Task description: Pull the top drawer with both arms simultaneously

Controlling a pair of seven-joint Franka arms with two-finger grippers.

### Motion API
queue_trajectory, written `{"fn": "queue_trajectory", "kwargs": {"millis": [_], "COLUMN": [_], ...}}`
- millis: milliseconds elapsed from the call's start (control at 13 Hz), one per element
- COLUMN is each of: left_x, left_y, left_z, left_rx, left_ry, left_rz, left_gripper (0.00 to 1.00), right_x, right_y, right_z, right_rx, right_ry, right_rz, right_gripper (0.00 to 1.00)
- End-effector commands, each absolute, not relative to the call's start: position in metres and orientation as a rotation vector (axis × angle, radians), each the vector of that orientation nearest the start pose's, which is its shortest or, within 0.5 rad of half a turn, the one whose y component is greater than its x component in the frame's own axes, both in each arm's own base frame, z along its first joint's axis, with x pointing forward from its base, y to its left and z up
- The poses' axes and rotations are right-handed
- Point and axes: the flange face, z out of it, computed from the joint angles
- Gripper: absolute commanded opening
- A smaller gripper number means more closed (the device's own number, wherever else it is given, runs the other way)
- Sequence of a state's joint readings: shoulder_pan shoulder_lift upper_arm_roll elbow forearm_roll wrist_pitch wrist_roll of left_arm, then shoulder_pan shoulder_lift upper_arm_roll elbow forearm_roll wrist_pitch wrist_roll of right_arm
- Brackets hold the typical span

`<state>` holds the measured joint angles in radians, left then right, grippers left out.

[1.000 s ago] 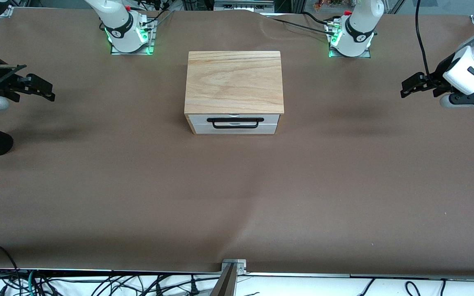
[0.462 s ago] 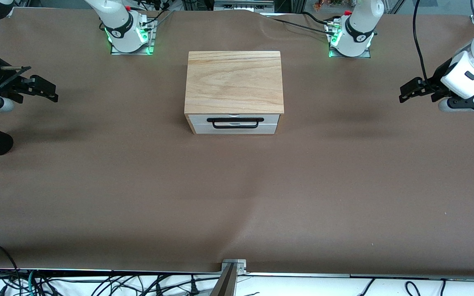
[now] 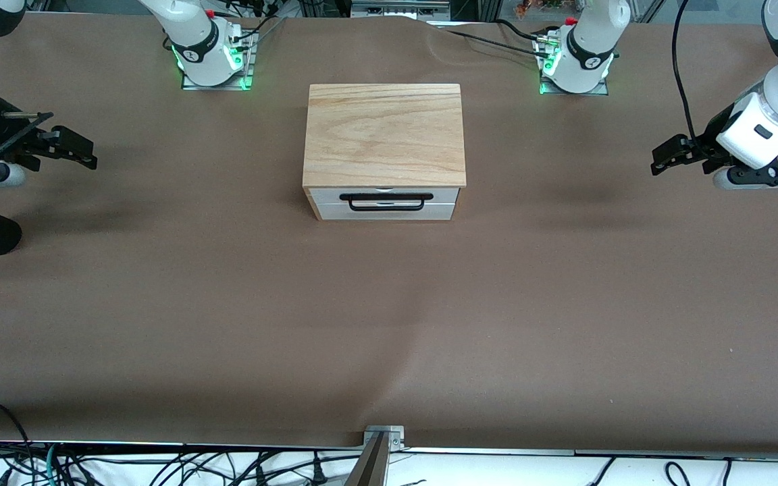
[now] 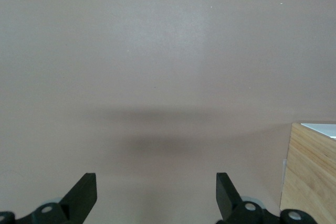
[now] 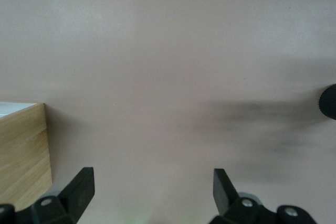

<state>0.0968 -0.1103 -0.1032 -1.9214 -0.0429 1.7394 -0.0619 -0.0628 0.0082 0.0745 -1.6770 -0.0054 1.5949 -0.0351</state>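
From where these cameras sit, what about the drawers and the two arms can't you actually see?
- Inside of the top drawer: hidden in the front view; it is shut under the cabinet's oak top board.
- Lower drawer front: front view, partly covered by the black bar handle.
- Drawer fronts: mostly outside both wrist views, which catch only a cabinet corner.
- Right gripper and left gripper: their arms' upper links are cut off by the front view's edges.

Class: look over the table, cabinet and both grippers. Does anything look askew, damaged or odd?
Nothing stands out. The cabinet sits square, its top drawer shut. The left gripper and right gripper hang open over bare table.
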Motion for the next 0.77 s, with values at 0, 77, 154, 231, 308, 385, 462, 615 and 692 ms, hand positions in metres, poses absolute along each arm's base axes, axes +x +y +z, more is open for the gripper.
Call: {"fn": "queue_trajectory", "kwargs": {"millis": [0, 77, 154, 231, 308, 385, 462, 615, 692], "left_x": [0.519, 0.522, 0.527, 0.533, 0.538, 0.543, 0.547, 0.555, 0.558], "left_y": [-0.009, -0.008, -0.008, -0.008, -0.010, -0.012, -0.013, -0.015, -0.020], "left_z": [0.528, 0.522, 0.513, 0.503, 0.492, 0.484, 0.471, 0.450, 0.439], "left_rx": [-3.186, -3.188, -3.190, -3.193, -3.214, -3.249, -3.272, -3.313, -3.332], "left_ry": [-0.098, -0.100, -0.095, -0.091, -0.104, -0.127, -0.147, -0.189, -0.199], "left_rz": [0.093, 0.084, 0.071, 0.052, 0.028, 0.012, 0.015, -0.004, -0.005], "left_gripper": [1.00, 1.00, 1.00, 1.00, 1.00, 1.00, 1.00, 1.00, 1.00], "right_x": [0.559, 0.562, 0.563, 0.565, 0.568, 0.572, 0.577, 0.586, 0.591], "right_y": [0.007, 0.010, 0.018, 0.030, 0.038, 0.044, 0.052, 0.071, 0.080], "right_z": [0.561, 0.550, 0.539, 0.530, 0.520, 0.508, 0.495, 0.466, 0.452], "right_rx": [-3.119, -3.112, -3.088, -3.044, -2.994, -2.939, -2.858, -2.664, -2.580], "right_ry": [-0.090, -0.104, -0.127, -0.144, -0.142, -0.132, -0.115, -0.061, -0.035], "right_rz": [0.191, 0.236, 0.291, 0.315, 0.338, 0.366, 0.390, 0.446, 0.465], "right_gripper": [1.00, 1.00, 1.00, 1.00, 1.00, 1.00, 1.00, 1.00, 1.00]}}
